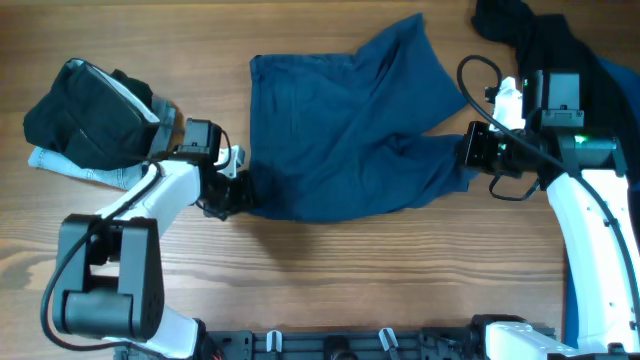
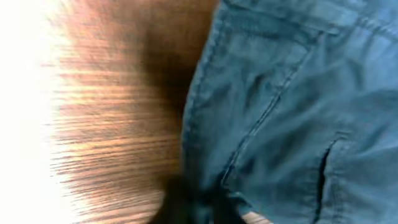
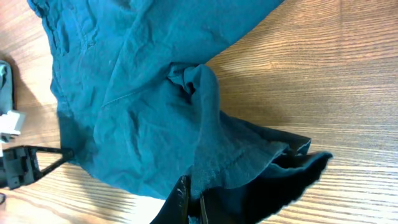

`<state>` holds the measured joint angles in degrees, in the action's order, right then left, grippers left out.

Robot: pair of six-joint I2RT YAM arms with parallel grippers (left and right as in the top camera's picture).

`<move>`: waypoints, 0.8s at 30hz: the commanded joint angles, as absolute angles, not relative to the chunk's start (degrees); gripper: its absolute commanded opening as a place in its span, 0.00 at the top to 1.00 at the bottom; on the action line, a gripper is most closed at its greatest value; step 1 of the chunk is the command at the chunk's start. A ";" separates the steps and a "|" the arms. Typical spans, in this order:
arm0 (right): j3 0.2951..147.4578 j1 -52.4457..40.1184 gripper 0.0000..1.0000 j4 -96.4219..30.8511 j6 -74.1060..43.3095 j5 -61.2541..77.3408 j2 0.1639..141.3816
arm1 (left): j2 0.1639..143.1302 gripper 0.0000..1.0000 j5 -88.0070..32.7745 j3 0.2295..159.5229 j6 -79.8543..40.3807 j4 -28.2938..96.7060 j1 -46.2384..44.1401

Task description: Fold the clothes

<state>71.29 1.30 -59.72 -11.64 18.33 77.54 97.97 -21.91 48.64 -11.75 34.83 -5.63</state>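
Both ends gripped — left gripper [image 1: 243, 192] pinches the teal shorts [image 1: 340, 130] at a corner, right gripper [image 1: 470, 150] at a leg hem, jaws tight on cloth; I reckon to pull it flat.

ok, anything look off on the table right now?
Nothing damaged or spilled. The teal shorts lie askew: one leg splayed toward the far edge, creases bunched mid-fabric, hem doubled over on the right side. The black-and-denim pile at left is just heaped.

A wooden table [image 1: 330, 270] holds teal shorts [image 1: 340, 140] at its centre. A black-and-denim pile [image 1: 85, 120] lies at nine o'clock, dark garments [image 1: 540, 40] at two.
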 commanded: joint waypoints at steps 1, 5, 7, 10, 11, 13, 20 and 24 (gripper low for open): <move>71.68 1.39 0.94 -58.94 -10.68 17.61 77.58 | 97.69 0.96 -25.96 48.36 -12.88 34.11 -5.39; 71.68 1.37 0.96 -60.10 -10.48 17.34 77.58 | 91.20 0.96 -29.17 56.99 -11.94 42.50 -2.28; 71.68 1.37 0.96 -61.45 -10.46 17.37 77.56 | 85.73 0.96 -29.10 61.28 -10.68 47.27 -1.06; 71.68 1.37 0.96 -63.07 -9.10 17.43 77.25 | 76.47 0.96 -29.10 64.10 -10.74 48.60 -0.80; 71.68 1.37 0.96 -63.72 -8.99 17.43 77.01 | 73.84 0.96 -29.06 64.27 -10.76 48.53 -0.78; 71.70 1.37 0.96 -65.84 -8.75 18.09 75.72 | 68.23 0.96 -28.10 64.31 -11.27 49.08 -0.73; 72.90 1.37 0.96 -67.79 -8.43 17.74 66.48 | 56.84 0.96 -12.14 64.31 -12.69 52.21 -0.73; 72.64 1.37 0.96 -62.54 -9.30 18.11 72.16 | 62.92 0.96 -4.82 64.29 -12.64 48.77 -0.73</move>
<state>71.85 1.30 -65.43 -9.13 17.96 66.87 57.47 -13.30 64.03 -12.36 51.62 -0.99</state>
